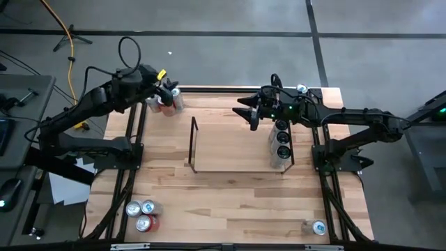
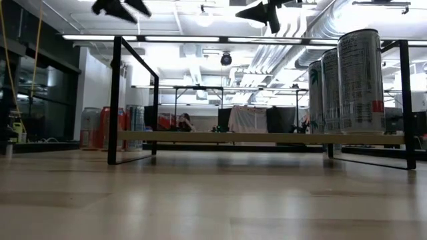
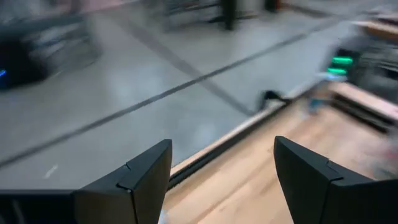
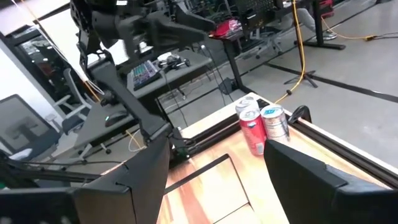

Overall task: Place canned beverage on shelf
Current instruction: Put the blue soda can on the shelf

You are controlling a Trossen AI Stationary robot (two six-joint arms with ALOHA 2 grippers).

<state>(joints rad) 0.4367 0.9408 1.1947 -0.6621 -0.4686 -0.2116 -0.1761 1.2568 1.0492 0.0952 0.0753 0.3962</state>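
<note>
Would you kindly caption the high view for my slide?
Three cans line the shelf's right end; both open hands, left and right, hover empty.

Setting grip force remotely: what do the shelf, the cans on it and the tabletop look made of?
Shelf: light wood board on thin black end frames, probably painted metal, matte. Cans on it: likely aluminium, glossy printed sides in the low view, pull-tab tops from above. Tabletop: light wood planks, visible grain and joints, smooth satin finish.
</note>
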